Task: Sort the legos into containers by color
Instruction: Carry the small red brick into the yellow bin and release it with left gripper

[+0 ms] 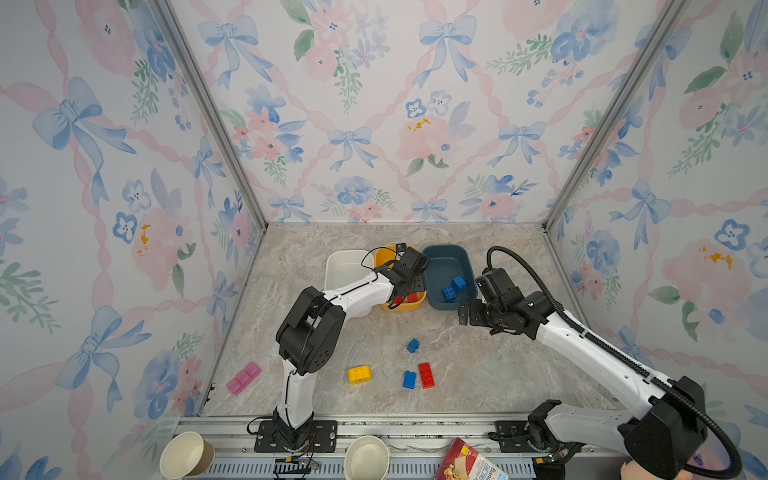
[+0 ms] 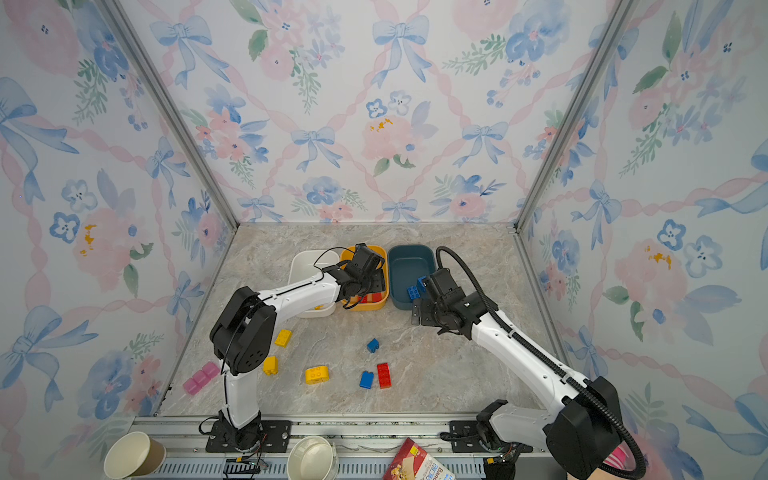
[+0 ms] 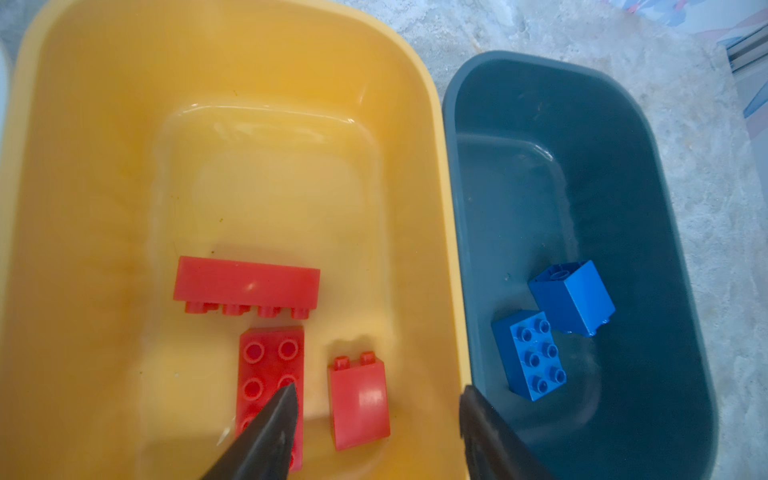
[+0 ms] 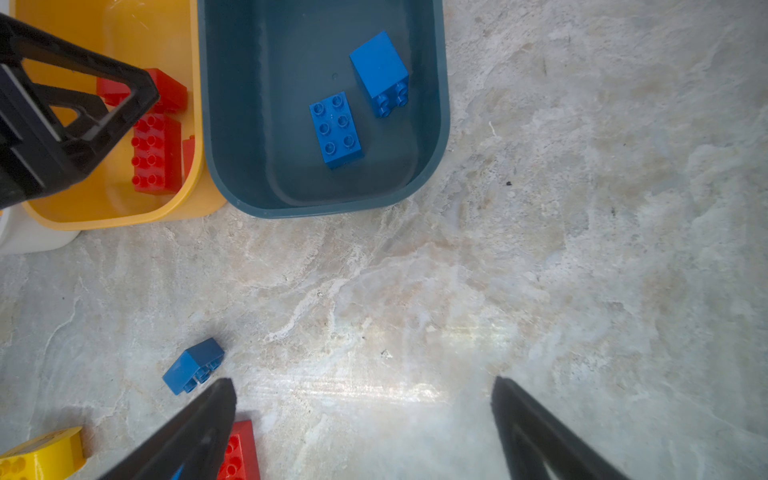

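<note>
My left gripper (image 3: 379,388) hangs open over the near end of the yellow-orange tub (image 1: 399,308). Three red legos lie in that tub: a long one on its side (image 3: 247,282), a flat one (image 3: 270,365), and a small sloped one (image 3: 359,399) below the jaws' gap. Two blue legos (image 3: 530,359) (image 3: 573,297) rest in the teal tub (image 1: 446,257). The white tub (image 1: 345,266) stands to the left, partly hidden by the arm. My right gripper (image 4: 362,381) is open and empty above bare table in front of the teal tub. Loose legos on the table are blue (image 1: 413,345), blue (image 1: 409,379), red (image 1: 426,375) and yellow (image 1: 360,374).
Two more yellow bricks (image 2: 283,338) (image 2: 270,365) lie beside the left arm's elbow. A pink blocky item (image 1: 244,377) sits by the left wall. Paper cups (image 1: 187,455) (image 1: 366,457) and a snack box (image 1: 469,461) stand beyond the front rail.
</note>
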### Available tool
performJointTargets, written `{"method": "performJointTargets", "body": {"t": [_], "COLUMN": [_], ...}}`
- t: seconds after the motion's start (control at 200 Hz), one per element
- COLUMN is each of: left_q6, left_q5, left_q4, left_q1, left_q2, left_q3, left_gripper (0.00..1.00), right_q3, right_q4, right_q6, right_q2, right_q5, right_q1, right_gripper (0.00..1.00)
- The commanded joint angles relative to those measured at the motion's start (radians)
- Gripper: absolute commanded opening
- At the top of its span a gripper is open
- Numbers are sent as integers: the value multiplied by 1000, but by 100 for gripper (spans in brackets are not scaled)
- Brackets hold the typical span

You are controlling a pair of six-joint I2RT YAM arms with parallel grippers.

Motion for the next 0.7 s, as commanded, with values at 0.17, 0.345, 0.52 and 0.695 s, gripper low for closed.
{"method": "performJointTargets", "body": {"t": [0.17, 0.345, 0.52, 0.695], "left_q6": [9, 8, 14, 14], "left_q5": [-1, 13, 41, 65], "left_q4": [37, 68, 83, 95], "left_q1": [10, 39, 90, 155], "left_q2": [-165, -276, -404, -522], "left_q3": [-112, -224, -340, -449], "left_gripper": [70, 74, 81, 85], "right_q3": [-31, -45, -35, 41], "right_q4": [-15, 29, 93, 101], "right_q6": [45, 29, -98, -237], "right_q2": [-5, 27, 95, 208], "right_q5": [9, -1, -54, -79], "right_q1": [72, 141, 208, 296], "right_gripper": [99, 99, 99, 99]}}
